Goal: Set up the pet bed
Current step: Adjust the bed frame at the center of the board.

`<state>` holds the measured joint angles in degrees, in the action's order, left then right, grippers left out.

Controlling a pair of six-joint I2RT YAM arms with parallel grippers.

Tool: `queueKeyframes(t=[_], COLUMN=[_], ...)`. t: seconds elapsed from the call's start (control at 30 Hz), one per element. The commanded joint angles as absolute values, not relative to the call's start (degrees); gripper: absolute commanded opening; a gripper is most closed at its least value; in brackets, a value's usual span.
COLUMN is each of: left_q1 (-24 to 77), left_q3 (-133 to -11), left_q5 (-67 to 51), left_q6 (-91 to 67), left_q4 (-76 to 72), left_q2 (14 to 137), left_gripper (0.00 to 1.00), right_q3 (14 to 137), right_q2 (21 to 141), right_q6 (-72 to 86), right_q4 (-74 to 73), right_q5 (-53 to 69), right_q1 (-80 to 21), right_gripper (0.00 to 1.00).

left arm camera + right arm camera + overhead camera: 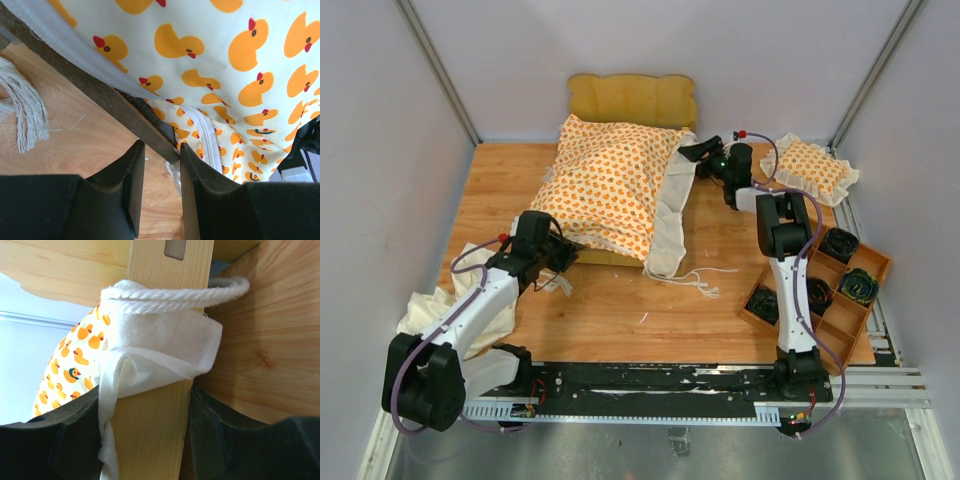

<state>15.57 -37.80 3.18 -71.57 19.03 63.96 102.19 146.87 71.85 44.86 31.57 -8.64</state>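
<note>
The pet bed's wooden frame shows its scalloped headboard (632,97) at the back, with the duck-print cushion (610,185) piled on it and its cream ruffle hanging over the right side. At the bed's front left corner, my left gripper (570,255) has the dark frame rail (100,92) caught between its fingertips (161,147), below the cushion (225,65). Up near the headboard, my right gripper (692,150) has its jaws on both sides of the bed's right side rail. Its left finger presses the cream tie strap (165,345) there, under a looped rope (175,295).
A small duck-print pillow (815,168) lies at the back right. A wooden compartment tray (877,255) holding dark rolls stands on the right. A plain cream cloth (435,310) is bunched at the left edge. Loose tie strings (700,278) trail on the table by the bed's foot.
</note>
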Motion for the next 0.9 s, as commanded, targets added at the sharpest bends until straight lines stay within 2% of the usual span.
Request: queueKeyframes(t=[0.0, 0.13, 0.43, 0.87], left_q1=[15.6, 15.6, 15.5, 15.6], left_q3=[-34.8, -34.0, -33.5, -28.6], left_q5=[8.2, 8.4, 11.6, 15.0], left_q6=[-66.6, -66.3, -62.9, -57.9], left_q4=[20.5, 19.7, 21.3, 19.1], left_q2=[63.3, 61.5, 56.9, 51.4], left_gripper=[0.00, 0.00, 0.00, 0.00], right_q3=[101.1, 100.3, 86.7, 73.4], right_q2=[137.1, 135.5, 127.9, 118.5], right_q6=[65.0, 65.5, 67.1, 67.1], right_q4=[63.0, 63.2, 71.2, 77.5], right_q5=[40.7, 41.7, 39.5, 40.3], right_q1=[-8.5, -8.8, -8.9, -8.9], right_gripper=[0.00, 0.00, 0.00, 0.00])
